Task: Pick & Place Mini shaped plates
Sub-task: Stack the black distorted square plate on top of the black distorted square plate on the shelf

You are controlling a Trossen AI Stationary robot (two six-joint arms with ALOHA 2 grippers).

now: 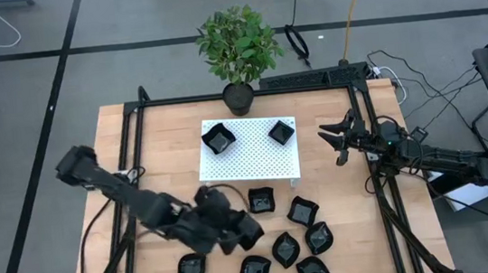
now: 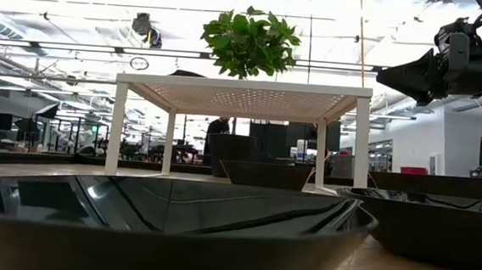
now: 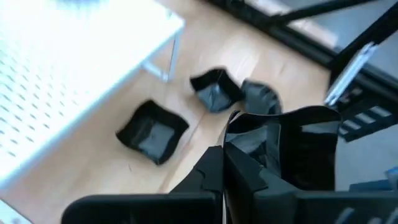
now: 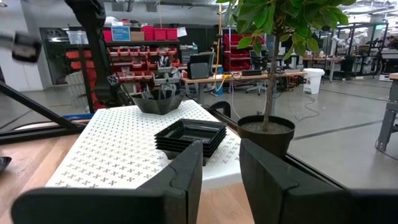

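Left jaws (image 3: pixel 225 163) clamped on the rim of one glossy black mini plate (image 3: pixel 292 146), carried well above the wooden surface (image 1: pixel 159 145), in front of the white perforated platform (image 1: pixel 250 154). Around them, loose black plates scattered on the wood: a square one (image 1: pixel 261 200) just beside the platform's front leg, another (image 1: pixel 302 210) to its right, a cluster (image 1: pixel 285 248) nearer the front edge, one more (image 1: pixel 191 267) at the front left. On the platform, one plate at the back left (image 1: pixel 219 138), a stack of plates at the back right (image 1: pixel 281 133). Right jaws (image 1: pixel 336 140) apart, empty, hanging beside the platform's right end, aimed at it. Behind the platform, a potted plant (image 1: pixel 238 46).
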